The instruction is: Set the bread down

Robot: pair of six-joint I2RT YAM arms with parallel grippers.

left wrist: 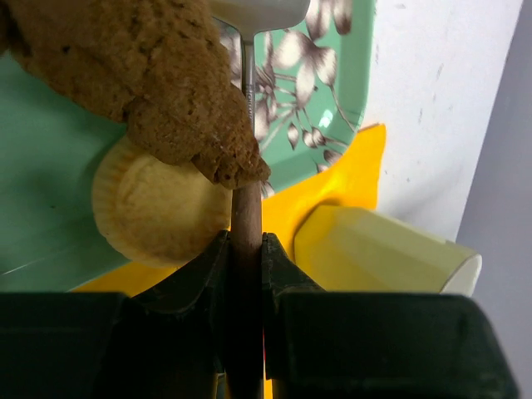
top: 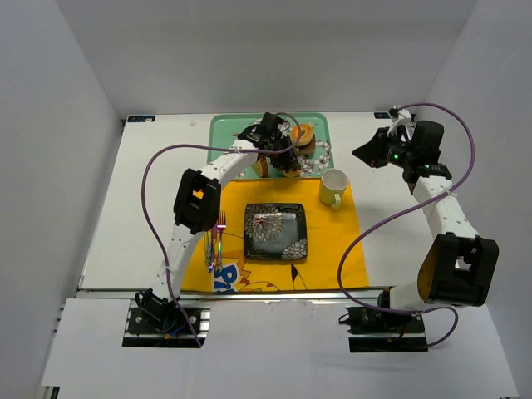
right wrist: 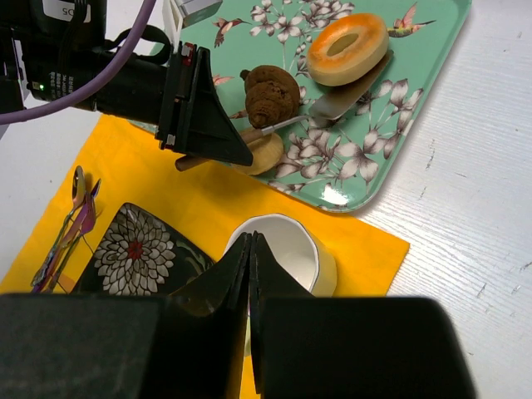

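The bread, a golden ring with a hole, lies on the green flowered tray at the back; it also shows in the top view. My left gripper is shut on the wooden handle of a spatula. Its metal blade reaches under the ring's near edge. The ring is out of the left wrist view. My right gripper is shut and empty, held above the mug, right of the tray.
A lumpy brown bread and a round tan bun lie on the tray beside the spatula. A pale yellow mug, a dark flowered square plate and a fork sit on the yellow placemat.
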